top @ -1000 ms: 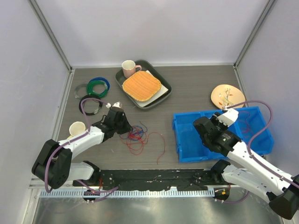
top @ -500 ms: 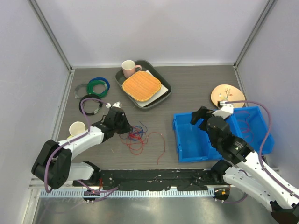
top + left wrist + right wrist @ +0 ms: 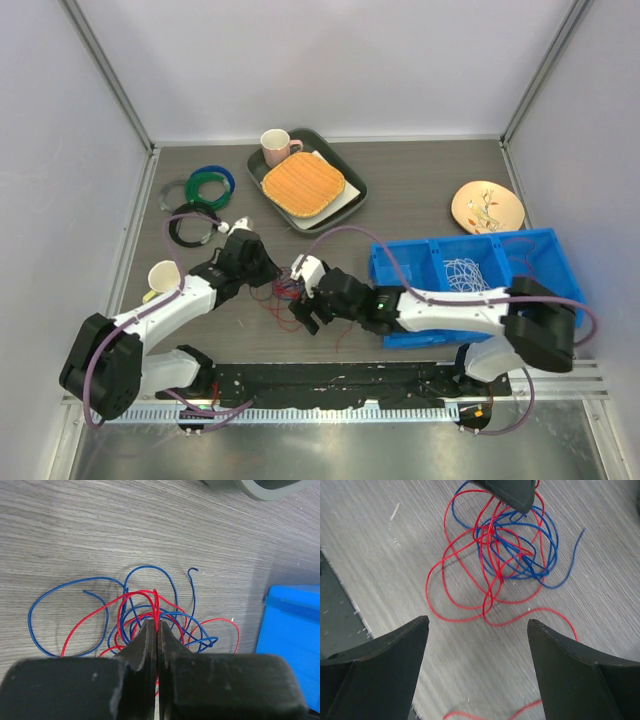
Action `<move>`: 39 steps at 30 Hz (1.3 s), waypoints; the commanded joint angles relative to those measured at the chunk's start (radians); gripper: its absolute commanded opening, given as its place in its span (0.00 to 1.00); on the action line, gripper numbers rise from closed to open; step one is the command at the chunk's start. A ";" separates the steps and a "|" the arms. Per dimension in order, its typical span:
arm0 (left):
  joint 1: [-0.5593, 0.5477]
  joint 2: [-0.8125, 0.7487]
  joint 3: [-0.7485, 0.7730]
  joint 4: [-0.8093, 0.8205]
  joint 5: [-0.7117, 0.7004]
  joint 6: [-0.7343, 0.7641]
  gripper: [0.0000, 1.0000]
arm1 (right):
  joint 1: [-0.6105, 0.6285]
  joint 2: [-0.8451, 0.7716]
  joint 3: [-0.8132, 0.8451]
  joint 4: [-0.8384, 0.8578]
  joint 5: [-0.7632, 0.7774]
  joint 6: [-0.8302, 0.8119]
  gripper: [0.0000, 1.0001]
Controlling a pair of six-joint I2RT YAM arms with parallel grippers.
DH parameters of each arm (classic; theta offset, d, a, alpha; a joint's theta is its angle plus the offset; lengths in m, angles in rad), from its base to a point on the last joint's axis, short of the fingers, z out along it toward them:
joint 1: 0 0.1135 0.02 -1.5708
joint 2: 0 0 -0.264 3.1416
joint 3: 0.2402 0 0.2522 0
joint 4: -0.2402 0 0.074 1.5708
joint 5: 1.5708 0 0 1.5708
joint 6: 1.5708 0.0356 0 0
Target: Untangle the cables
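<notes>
A tangle of thin red cable (image 3: 300, 312) and blue cable (image 3: 289, 291) lies on the table left of the blue bin (image 3: 400, 300). My left gripper (image 3: 268, 276) is shut on a red strand at the tangle's left side. In the left wrist view the jaws (image 3: 156, 628) pinch the red cable (image 3: 155, 598) among blue loops (image 3: 50, 592). My right gripper (image 3: 300, 305) hovers open just right of the tangle. Its wrist view shows the wide-apart fingers (image 3: 476, 626) above bare table, with red loops (image 3: 435, 570) and blue loops (image 3: 551, 545) ahead. A white cable (image 3: 465, 272) lies in the bin.
A green tray (image 3: 352, 196) with an orange cloth (image 3: 303, 183) and a pink mug (image 3: 276, 147) stands at the back. Thick coils (image 3: 211, 182) lie far left, a cup (image 3: 165, 275) sits near the left arm, and a plate (image 3: 487, 207) is at the right.
My right arm swung from over the blue bin leftward to the tangle, and its jaws opened wide. The white cable now shows in the bin. The left gripper stayed put.
</notes>
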 commanded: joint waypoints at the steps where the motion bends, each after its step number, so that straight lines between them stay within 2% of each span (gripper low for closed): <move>1: -0.001 -0.015 -0.003 -0.028 -0.038 -0.070 0.00 | -0.009 0.161 0.105 0.134 -0.022 -0.036 0.83; 3: -0.001 -0.024 -0.006 -0.039 -0.053 -0.077 0.00 | -0.007 0.216 0.134 0.136 -0.019 -0.017 0.81; 5: -0.001 -0.031 -0.020 -0.033 -0.053 -0.084 0.00 | -0.006 0.278 0.145 0.160 -0.050 -0.004 0.74; 8: -0.001 -0.045 -0.021 -0.034 -0.073 -0.084 0.00 | -0.006 0.286 0.160 0.145 0.005 0.031 0.29; 9: -0.001 -0.047 -0.020 -0.051 -0.090 -0.084 0.00 | -0.006 0.272 0.151 0.137 0.031 0.039 0.11; 11: 0.002 -0.056 0.002 -0.086 -0.136 -0.061 0.00 | -0.006 0.186 0.131 0.124 0.086 0.054 0.01; 14: 0.021 -0.065 0.040 -0.190 -0.277 -0.060 0.00 | -0.006 0.029 0.073 0.113 0.132 0.091 0.01; 18: 0.107 -0.103 0.048 -0.281 -0.333 -0.066 0.00 | -0.020 -0.143 -0.002 0.047 0.395 0.172 0.01; 21: 0.195 -0.149 0.032 -0.330 -0.363 -0.081 0.00 | -0.096 -0.286 -0.030 -0.027 0.479 0.249 0.01; 22: 0.227 -0.159 0.031 -0.348 -0.395 -0.093 0.00 | -0.157 -0.322 -0.034 -0.069 0.505 0.270 0.01; 27: 0.350 -0.212 0.019 -0.428 -0.420 -0.121 0.00 | -0.306 -0.510 -0.048 -0.102 0.530 0.304 0.01; 34: 0.457 -0.225 -0.007 -0.459 -0.418 -0.144 0.00 | -0.328 -0.616 0.033 -0.107 0.623 0.186 0.01; 37: 0.479 -0.239 -0.017 -0.457 -0.406 -0.144 0.00 | -0.329 -0.626 0.068 -0.110 0.579 0.152 0.01; 39: 0.485 -0.254 -0.024 -0.456 -0.392 -0.143 0.00 | -0.331 -0.627 0.077 -0.099 0.483 0.135 0.01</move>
